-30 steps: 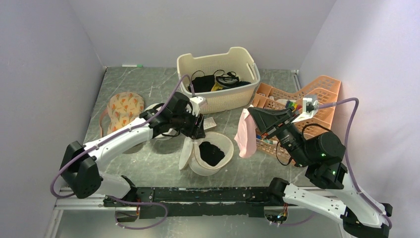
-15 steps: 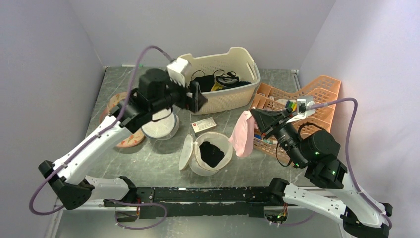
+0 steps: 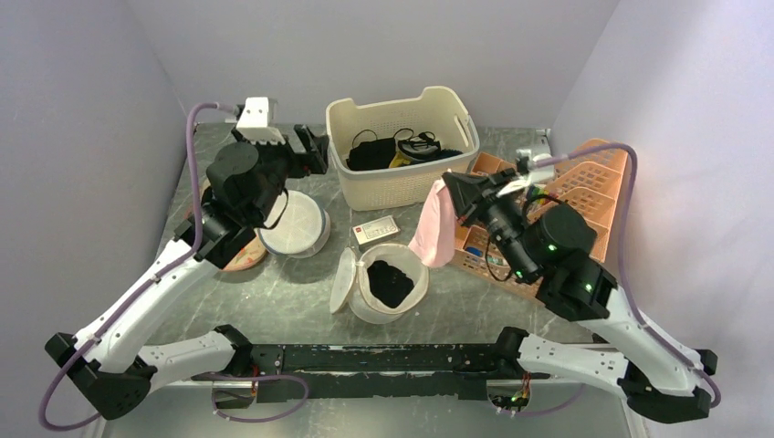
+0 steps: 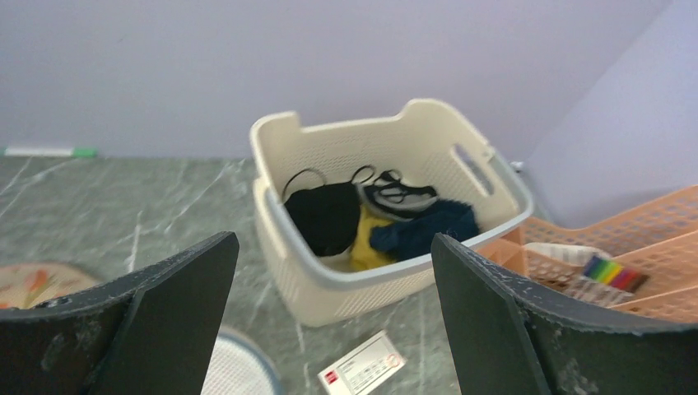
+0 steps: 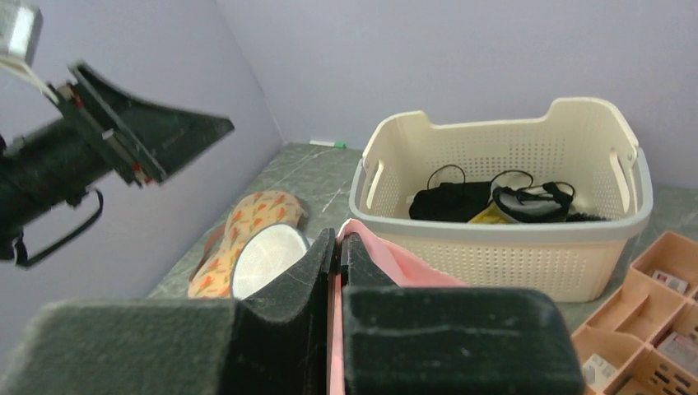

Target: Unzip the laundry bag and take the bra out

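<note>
The laundry bag (image 3: pixel 408 290) sits on the bench a little in from the middle of the near edge. Its round opening faces up, the inside looks dark, and its unzipped lid flap (image 3: pixel 342 281) stands up on the side toward the left edge. The right gripper (image 3: pixel 451 195) is clamped on the top of the pink bra (image 3: pixel 433 230). The bra hangs clear of the bench as a narrow strip, long axis close to vertical, free end pointing down just beside the bag's right rim, between the bag and the orange tray (image 3: pixel 595 172) at the right edge. The left gripper (image 3: pixel 308 150) is raised near the far left corner with its jaws wide apart and nothing between them, facing the cream basket (image 3: pixel 402 187) at the far edge. A plain white mesh bag (image 3: pixel 294 228) lies toward the left edge, well apart from the bra.
</note>
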Robot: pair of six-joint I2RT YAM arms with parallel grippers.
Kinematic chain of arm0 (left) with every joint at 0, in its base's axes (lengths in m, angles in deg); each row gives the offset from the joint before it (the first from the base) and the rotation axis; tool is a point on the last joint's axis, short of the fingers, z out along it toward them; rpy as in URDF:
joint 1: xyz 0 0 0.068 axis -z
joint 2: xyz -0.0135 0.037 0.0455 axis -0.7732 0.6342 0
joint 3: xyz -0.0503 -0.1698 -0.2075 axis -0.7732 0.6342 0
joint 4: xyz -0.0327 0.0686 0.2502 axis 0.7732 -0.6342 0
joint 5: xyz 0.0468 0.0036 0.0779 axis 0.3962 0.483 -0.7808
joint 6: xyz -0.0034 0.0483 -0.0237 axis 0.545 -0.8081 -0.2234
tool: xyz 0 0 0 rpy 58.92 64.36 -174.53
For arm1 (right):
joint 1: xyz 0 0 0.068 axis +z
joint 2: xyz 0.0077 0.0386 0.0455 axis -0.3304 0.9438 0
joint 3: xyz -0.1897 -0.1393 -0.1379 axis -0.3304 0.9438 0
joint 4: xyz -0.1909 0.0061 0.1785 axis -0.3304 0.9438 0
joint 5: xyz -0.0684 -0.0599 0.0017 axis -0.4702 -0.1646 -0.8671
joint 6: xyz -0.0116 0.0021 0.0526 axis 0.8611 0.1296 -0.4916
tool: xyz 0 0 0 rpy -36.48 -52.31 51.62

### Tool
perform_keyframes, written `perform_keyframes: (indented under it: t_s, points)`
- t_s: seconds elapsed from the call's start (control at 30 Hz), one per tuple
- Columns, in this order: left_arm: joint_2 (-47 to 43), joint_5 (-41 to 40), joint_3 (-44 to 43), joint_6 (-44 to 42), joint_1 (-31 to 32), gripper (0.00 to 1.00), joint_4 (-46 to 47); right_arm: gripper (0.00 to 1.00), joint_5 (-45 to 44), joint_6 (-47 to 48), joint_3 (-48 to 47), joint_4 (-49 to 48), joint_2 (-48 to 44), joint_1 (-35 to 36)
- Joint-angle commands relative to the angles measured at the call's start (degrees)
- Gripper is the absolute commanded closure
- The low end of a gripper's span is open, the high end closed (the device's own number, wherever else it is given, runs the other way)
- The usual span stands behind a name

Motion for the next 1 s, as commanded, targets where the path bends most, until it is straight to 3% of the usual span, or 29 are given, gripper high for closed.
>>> perform_keyframes:
  t_s: [0.0,0.2,0.33,0.53,0.97]
  points:
    - [-3.8,-6.4,6.8,-1.1,-1.2,0.01,7.3,1.00,-2.3,5.7,-5.5,-5.9,7.5,0.2]
    - [0.4,-9.3,3.8,-1.3,-1.2,0.01,2.7,1.00,-8.0,14.6,-14.0,-11.7,20.0,-0.1]
    - [0.5,-8.5,3.6,-1.4,-1.2,0.01,2.5,1.00,-5.5,20.0,-16.6,-19.2,26.1,-4.2]
    - [-2.2,-10.2,4.8,-2.4,-1.2,0.01,4.0,1.00,7.6,13.8,-25.2,-15.9,35.5,-18.6]
    - [-2.8,-13.4,5.2,-5.0,-1.3,0.01,5.2,1.00,14.9,15.3,-34.7,-12.3,44.5,-33.9]
